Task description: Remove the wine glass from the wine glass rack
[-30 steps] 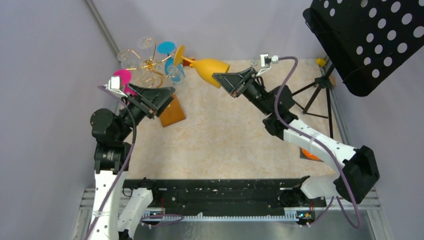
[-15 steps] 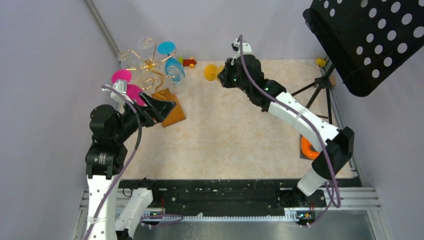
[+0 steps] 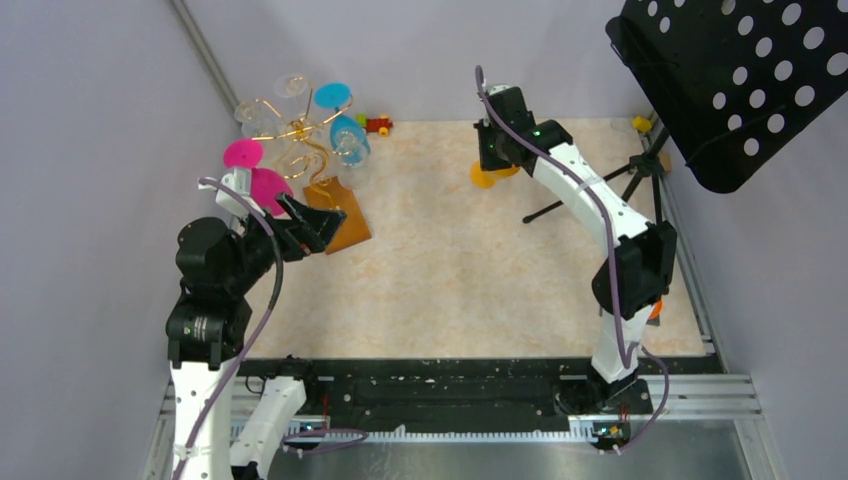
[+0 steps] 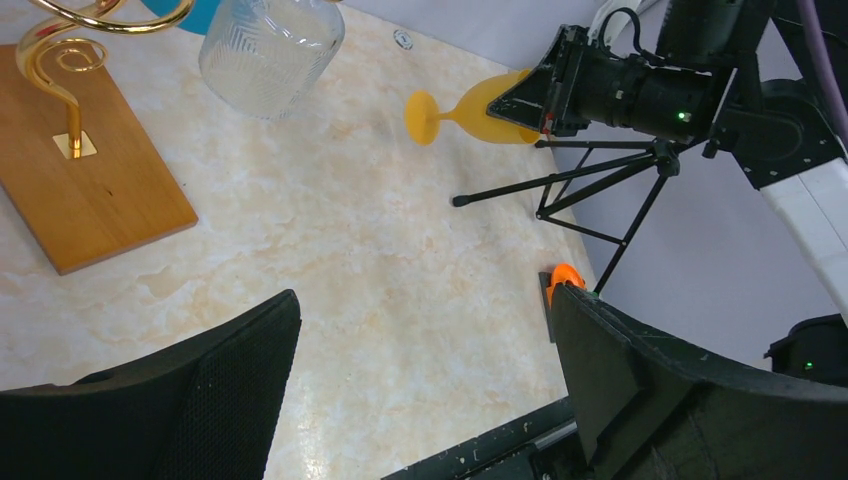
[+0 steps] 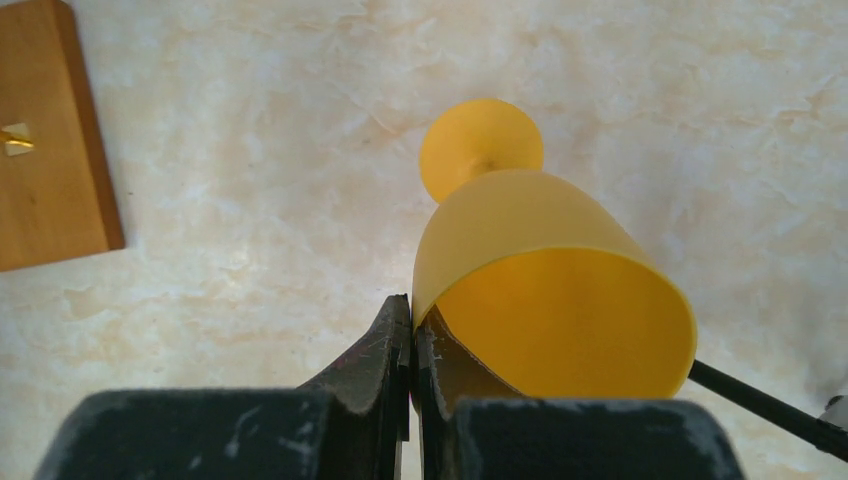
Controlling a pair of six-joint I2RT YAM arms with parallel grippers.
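Right wrist view: the right hand [image 5: 412, 335] is pinching the rim of the yellow wine glass [image 5: 520, 250], one finger inside the bowl and one outside, both tight on the wall. The glass is tilting, foot pointing away from the hand, over the counter [image 5: 250, 200] and well apart from the wine glass rack [image 3: 345, 227] at far left. The left hand [image 4: 422, 300] is hovering near the rack's wooden base, fingers spread wide, gripping nothing. A clear glass [image 4: 270, 45] is hanging on the rack.

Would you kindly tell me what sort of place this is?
Probably a robotics lab cell: plain walls enclose a marble-patterned table, with left arm and right arm mounted at its edge, and a wine glass rack as prop.
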